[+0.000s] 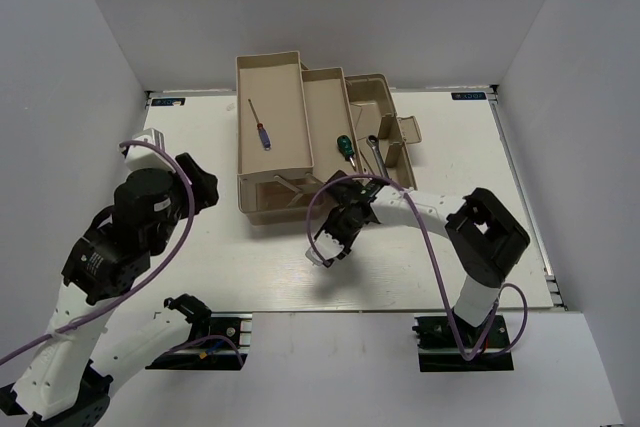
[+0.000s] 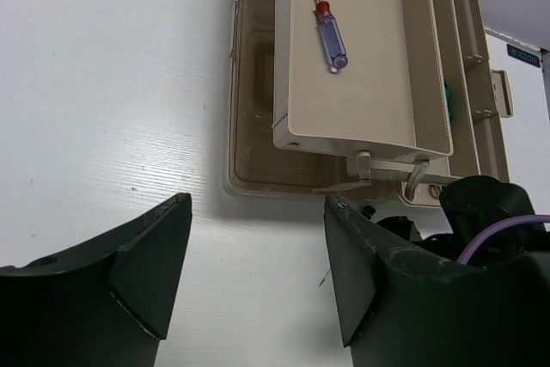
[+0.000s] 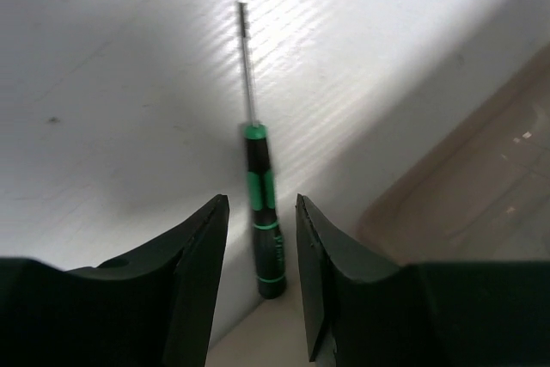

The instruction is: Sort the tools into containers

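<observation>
Two grippers in view, one tool out on the bare table [image 1: 450, 247]. Right gripper [image 3: 261, 205] low over the table, just in front of the toolbox [image 1: 262, 209]. Fingers [image 3: 193, 272] parted and straddling the handle of a thin green-and-black precision screwdriver [image 3: 257, 165], with a sliver of gap on either side (not clamped, nothing gripped). Screwdriver flat on the table, shaft pointing away from the wrist camera, handle end near the beige toolbox edge.

Left gripper [image 2: 258, 272] spread wide and empty, hanging above the table near the toolbox's front left corner, well apart from any tool.

Toolbox trays fanned open. Blue-handled precision screwdriver [image 1: 262, 128] lying lengthwise in the left tray [image 1: 285, 82], with the middle tray [image 1: 325, 107] just beside it. Green-handled stubby screwdriver [image 1: 345, 146] and silver wrench [image 1: 374, 153] side by side toward the right of the toolbox (exact compartment unclear from above). Purple cable [image 1: 330, 209] looped beside the right wrist.
</observation>
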`<state>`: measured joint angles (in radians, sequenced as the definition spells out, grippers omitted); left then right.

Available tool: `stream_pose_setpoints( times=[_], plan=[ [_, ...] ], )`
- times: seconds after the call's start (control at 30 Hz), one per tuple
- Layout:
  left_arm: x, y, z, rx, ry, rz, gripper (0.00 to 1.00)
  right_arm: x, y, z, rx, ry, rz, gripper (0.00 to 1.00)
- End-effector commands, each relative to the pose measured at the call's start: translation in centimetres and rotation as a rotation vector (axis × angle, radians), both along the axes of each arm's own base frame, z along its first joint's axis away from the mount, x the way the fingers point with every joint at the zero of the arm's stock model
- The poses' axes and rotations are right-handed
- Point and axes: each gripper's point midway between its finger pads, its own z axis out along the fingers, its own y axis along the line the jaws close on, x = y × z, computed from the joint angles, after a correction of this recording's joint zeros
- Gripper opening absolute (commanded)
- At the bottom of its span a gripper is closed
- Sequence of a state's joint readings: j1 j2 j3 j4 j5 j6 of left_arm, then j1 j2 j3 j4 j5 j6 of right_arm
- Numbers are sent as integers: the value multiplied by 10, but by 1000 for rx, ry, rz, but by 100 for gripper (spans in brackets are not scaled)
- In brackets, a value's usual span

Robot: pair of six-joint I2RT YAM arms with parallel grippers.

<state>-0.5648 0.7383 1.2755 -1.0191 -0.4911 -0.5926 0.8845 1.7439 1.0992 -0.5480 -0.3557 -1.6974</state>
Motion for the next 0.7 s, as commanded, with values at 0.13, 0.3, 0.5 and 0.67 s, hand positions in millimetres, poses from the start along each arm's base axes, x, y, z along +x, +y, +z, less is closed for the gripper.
stream_pose_setpoints(
  times=[0.13,0.3,0.5,0.67],
  plan=[
    [-1,6,-4,-1,4,30,73,-6,-6,-8,-56,32,51,43],
    [-1,6,-4,-1,4,30,73,5,-1,-13,-61,-4,2,43],
    [-1,6,-4,-1,4,30,73,8,3,-14,-52,-4,-7,43],
    [0,5,-2,-1,4,30,73,-2,-9,-17,-149,65,30,43]
  ],
)
